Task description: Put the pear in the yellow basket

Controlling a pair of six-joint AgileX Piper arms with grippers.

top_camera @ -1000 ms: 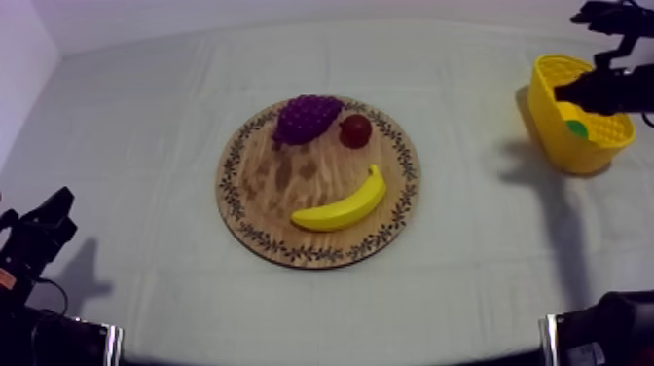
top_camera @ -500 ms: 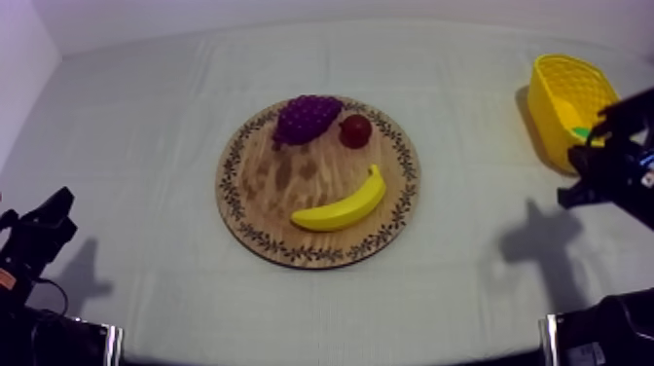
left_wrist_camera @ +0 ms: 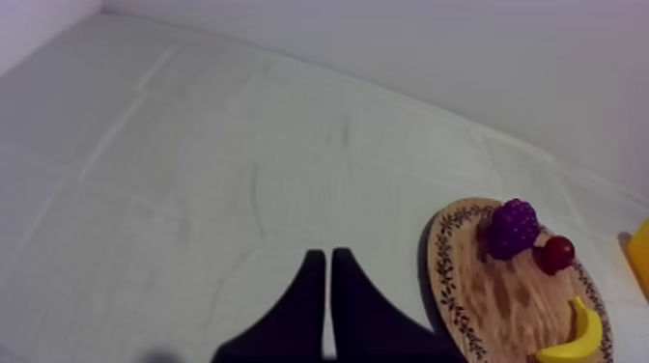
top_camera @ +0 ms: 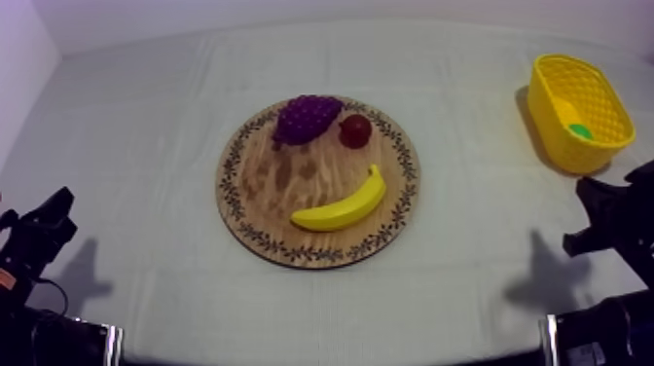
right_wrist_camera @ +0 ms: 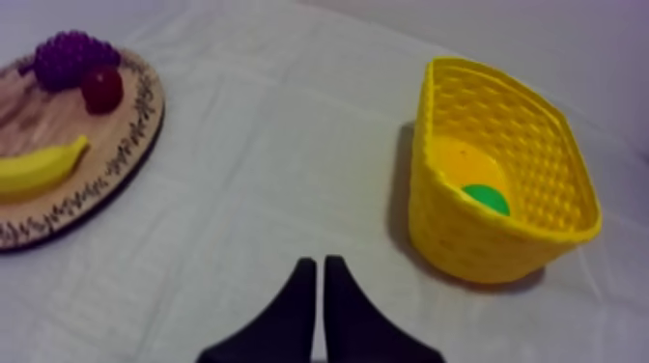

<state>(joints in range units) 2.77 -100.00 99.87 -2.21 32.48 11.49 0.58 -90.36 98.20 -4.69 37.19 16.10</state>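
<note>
Desk (top_camera: 467, 282) under a grey-white cloth, carrying the round wooden board (top_camera: 263, 185) at centre and the yellow basket (top_camera: 560, 146) toward the far right. The right tool (right_wrist_camera: 320, 263), its fingers pressed into a narrow wedge and holding nothing, sits low at the right side, apart from the basket. The left tool (left_wrist_camera: 323, 256), likewise narrow and empty, rests at the lower left. On the board lie the banana (top_camera: 343, 202), the bunch of grapes (top_camera: 306, 117) and the small red fruit (top_camera: 355, 130). The pear (right_wrist_camera: 486, 199) shows as a green patch on the basket's floor. Judged stage: placing is done, and what remains appears to be only the right arm's return to rest, which calls for no further grasp. Compared with one second earlier, the right tool has left its place over the basket and drawn back toward the near edge. The board, the fruit on it and the left tool are unchanged.
</note>
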